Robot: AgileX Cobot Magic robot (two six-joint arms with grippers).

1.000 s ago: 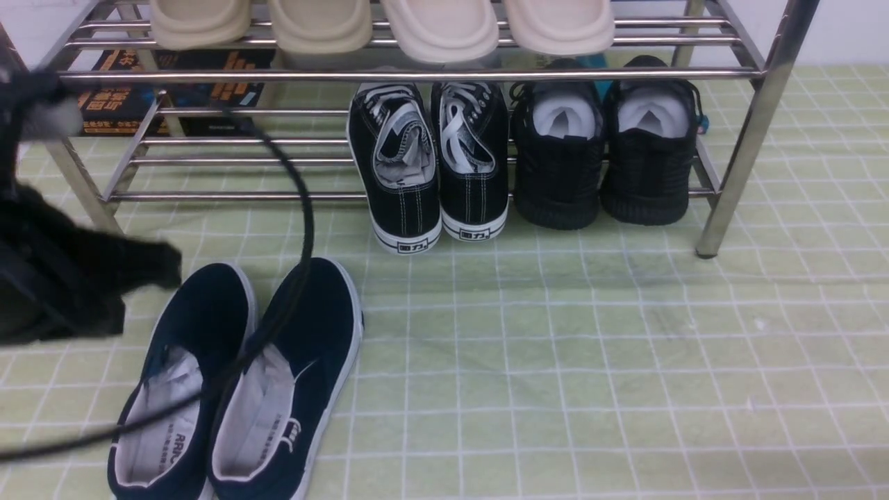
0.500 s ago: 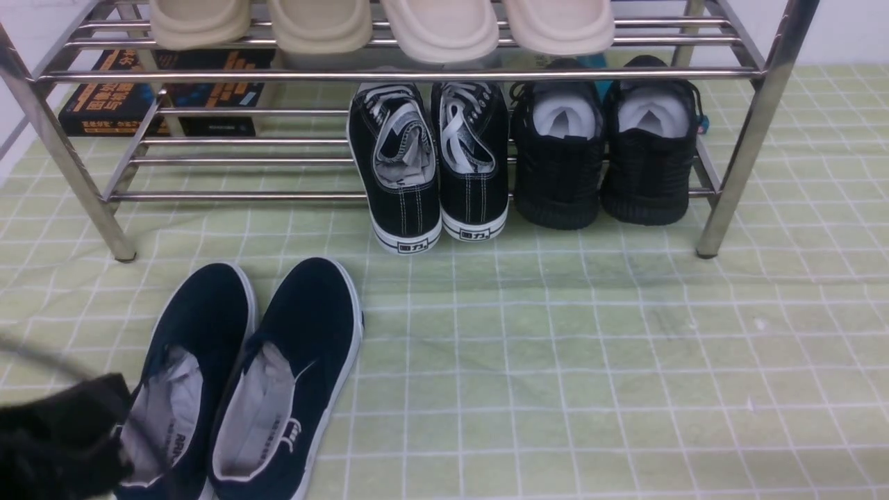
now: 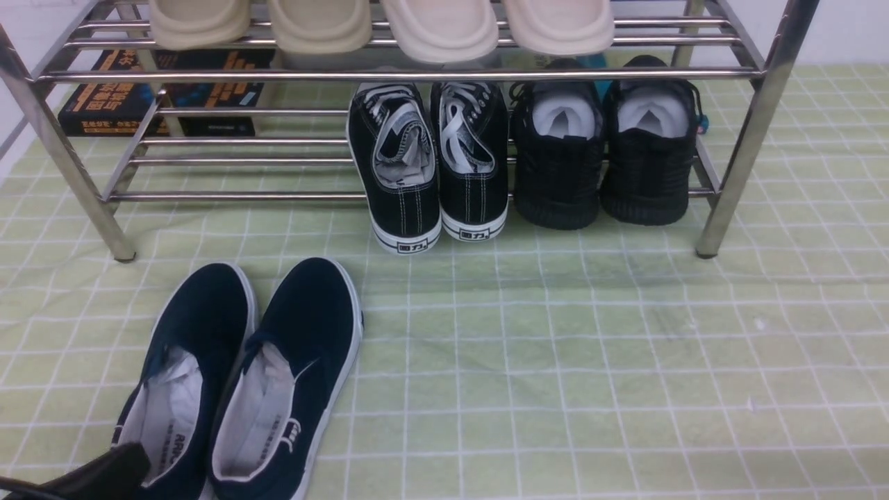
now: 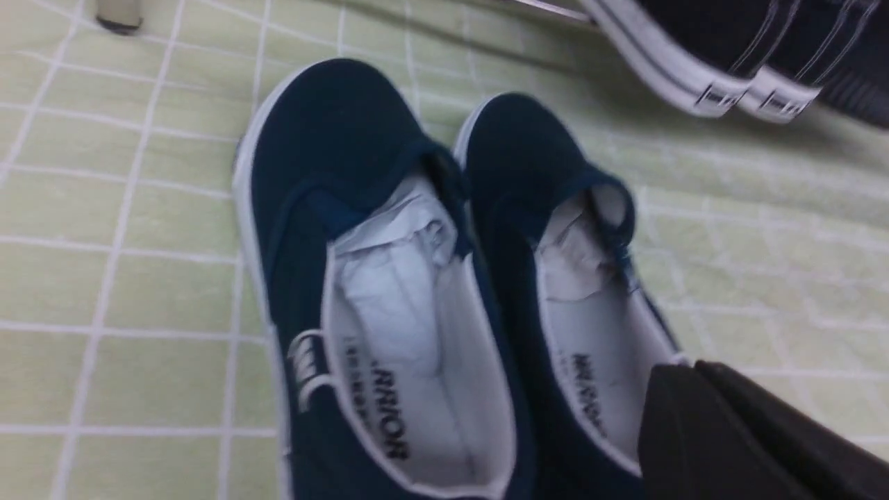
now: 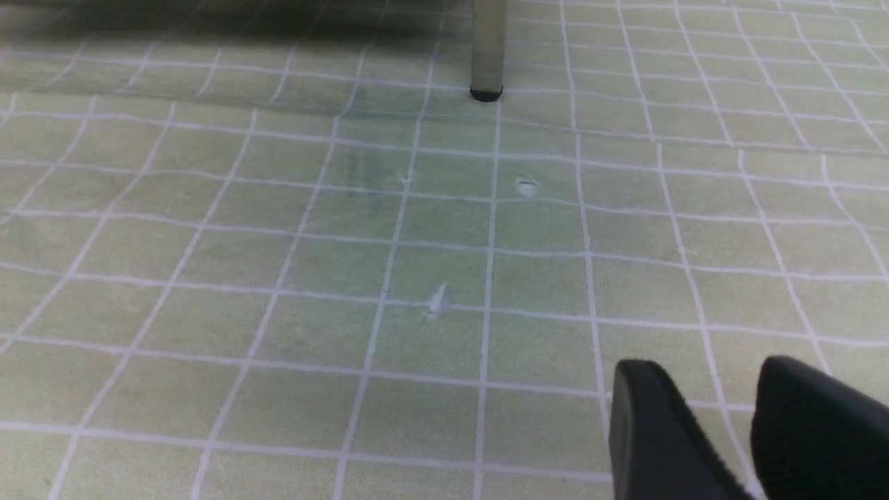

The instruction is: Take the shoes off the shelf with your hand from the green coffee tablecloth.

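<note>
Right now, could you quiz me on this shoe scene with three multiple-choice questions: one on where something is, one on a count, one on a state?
1. Where are the navy slip-on shoes?
A. On the shelf's top tier
B. On the green cloth in front of the shelf
C. On the shelf's lower tier

2. How many pairs of dark shoes sit on the lower tier of the shelf?
A. One
B. Two
C. Four

3. What is the left pincer doing?
A. Shut, holding nothing
B. Gripping a slip-on
C. Gripping a book

Answers:
1 B: the slip-ons lie on the green cloth, toes toward the shelf.
2 B: the black lace-up sneakers and the black knit sneakers stand side by side there.
3 A: its fingers are together, above the heel of one slip-on, with nothing between them.
</note>
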